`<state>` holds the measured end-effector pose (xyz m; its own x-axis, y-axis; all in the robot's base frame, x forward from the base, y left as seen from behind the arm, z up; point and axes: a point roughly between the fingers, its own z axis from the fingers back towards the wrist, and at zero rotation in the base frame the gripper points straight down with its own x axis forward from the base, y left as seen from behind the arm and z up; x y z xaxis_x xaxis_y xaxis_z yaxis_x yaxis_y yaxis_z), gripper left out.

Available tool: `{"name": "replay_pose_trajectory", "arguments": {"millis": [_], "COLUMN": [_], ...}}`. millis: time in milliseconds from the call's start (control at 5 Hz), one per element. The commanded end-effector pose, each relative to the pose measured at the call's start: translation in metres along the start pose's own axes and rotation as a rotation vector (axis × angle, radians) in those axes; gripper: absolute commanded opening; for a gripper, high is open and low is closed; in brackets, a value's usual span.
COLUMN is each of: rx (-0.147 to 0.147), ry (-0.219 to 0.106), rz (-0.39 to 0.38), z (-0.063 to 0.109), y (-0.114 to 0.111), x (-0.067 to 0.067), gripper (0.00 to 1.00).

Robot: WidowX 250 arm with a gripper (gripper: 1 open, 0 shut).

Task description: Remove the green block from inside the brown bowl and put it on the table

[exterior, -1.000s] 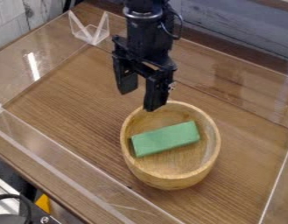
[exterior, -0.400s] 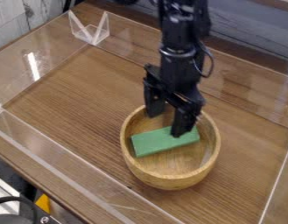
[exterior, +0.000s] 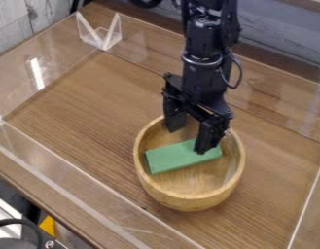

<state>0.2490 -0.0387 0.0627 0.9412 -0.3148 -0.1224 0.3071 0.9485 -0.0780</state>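
Inside the round light-brown wooden bowl (exterior: 191, 180), flat on its floor, the small flat bright green rectangular block (exterior: 175, 158) is seen, partly hidden by the black gripper (exterior: 193, 131), whose jaws are spread wide and empty above it. The block is judged light, rigid, smooth; a pinch across its narrow width is advised.

Change over the sequence: the gripper (exterior: 195, 133) has shifted rightward and descended from above the far rim of the brown bowl (exterior: 162, 194) into its interior; its open fingers now reach down at the green block (exterior: 175, 156), the right finger overlapping it.
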Motion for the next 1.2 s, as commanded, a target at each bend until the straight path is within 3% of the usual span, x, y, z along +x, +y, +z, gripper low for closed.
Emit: {"name": "replay_pose_trajectory", "arguments": {"millis": [0,200,400,600,800,1000], "rx": [0.015,0.016,0.02,0.019,0.012,0.012], "ry": [-0.05,-0.047,-0.044,-0.046,-0.068,-0.093], "rz": [0.007,0.018,-0.061,-0.136,-0.102,-0.017], "z": [-0.002,-0.02,-0.006,0.013,0.03,0.036], "y": [0.003,0.007,0.008,0.008,0.008,0.016], "x": [0.01,0.012,0.012,0.011,0.003,0.005], "gripper": [1.0,1.0,0.0,0.0,0.0,0.0]}}
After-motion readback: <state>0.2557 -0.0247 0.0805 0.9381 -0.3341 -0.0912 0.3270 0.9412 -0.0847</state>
